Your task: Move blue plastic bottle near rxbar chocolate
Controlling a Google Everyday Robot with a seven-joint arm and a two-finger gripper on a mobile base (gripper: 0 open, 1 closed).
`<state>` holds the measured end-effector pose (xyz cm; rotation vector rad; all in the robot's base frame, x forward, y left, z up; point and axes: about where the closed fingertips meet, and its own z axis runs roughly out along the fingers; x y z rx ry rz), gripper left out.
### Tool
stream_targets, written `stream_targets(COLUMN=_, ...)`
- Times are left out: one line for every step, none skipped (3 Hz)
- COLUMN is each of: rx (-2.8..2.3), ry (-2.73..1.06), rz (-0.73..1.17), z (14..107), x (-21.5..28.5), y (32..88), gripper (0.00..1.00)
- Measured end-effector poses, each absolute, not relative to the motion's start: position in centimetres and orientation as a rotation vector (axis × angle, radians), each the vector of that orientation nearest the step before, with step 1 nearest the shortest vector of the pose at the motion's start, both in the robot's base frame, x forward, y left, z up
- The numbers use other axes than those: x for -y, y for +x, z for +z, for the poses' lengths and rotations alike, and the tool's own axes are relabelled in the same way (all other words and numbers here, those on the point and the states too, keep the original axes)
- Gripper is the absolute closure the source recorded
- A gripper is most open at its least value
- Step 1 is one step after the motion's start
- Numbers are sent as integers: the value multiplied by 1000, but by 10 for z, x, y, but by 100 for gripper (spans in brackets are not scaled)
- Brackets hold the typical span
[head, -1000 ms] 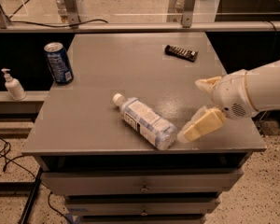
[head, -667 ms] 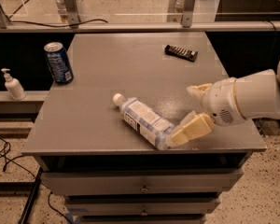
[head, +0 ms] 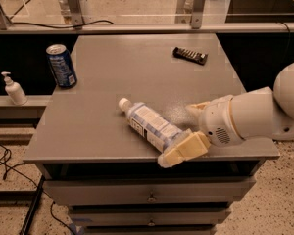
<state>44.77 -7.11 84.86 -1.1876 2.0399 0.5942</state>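
Note:
The blue plastic bottle (head: 149, 124) lies on its side near the table's front edge, white cap pointing back left. The rxbar chocolate (head: 190, 55) lies flat at the back right of the table, well apart from the bottle. My gripper (head: 189, 131) reaches in from the right, low over the table at the bottle's base end. It is open: one cream finger (head: 183, 152) lies at the front of the base, over the table's front edge, and the other (head: 198, 108) is behind it. The bottle's base sits between them.
A dark blue soda can (head: 61, 65) stands at the table's (head: 112, 67) left edge. A small white pump bottle (head: 12, 89) stands on a lower shelf to the left. A railing with posts runs behind the table. Drawers are under the tabletop.
My gripper has moved left toward the bottle's base, and its fingers now straddle that end. The bottle, bar and can have not moved.

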Motion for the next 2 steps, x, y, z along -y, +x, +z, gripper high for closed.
stream_targets(rx=-2050, ry=-1215, rz=575, z=839, x=57, y=449, gripper=25)
stream_targets(rx=-2050, ry=-1238, rz=559, z=838, x=50, y=452, gripper=47)
